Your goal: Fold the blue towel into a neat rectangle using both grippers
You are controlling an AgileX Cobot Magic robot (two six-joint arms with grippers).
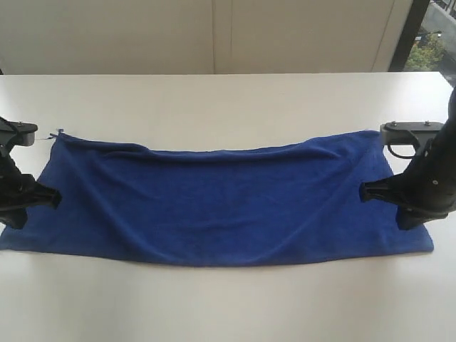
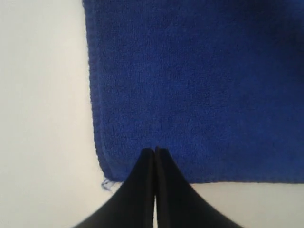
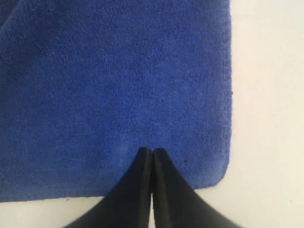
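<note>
- Behind everything you see a plain pale wall [image 1: 142, 35], and at the far right a dark-framed window [image 1: 431, 35] with some green outside.
- In front of it, the white counter [image 1: 228, 306] fills most of the exterior view and carries the cloth.
- On the counter the blue towel [image 1: 214, 206] lies spread out, with its long axis running from left to right. Each short end therefore faces one arm. The far long edge sags inward in soft ripples, while the near edge is straighter.
- You have the left end effector [image 1: 55, 196] at the left short end, pointing almost straight down, and the right end effector [image 1: 363, 191] mirrors it at the right short end. Each arm is nearest to its own end, and neither reaches across the middle.
- Both end effectors have their jaws pressed together, with the tips on the cloth just inside its edge and near a corner. No cloth shows between the jaws, but I judge that they hold the towel.
- From each tip the towel stretches away toward the other arm. I think you need not part the jaws before you can carry any part over.
- A thin stitched hem [image 2: 95, 95] runs beside the left tip, and a loose thread [image 2: 107, 184] sticks out at the corner close to it.
</note>
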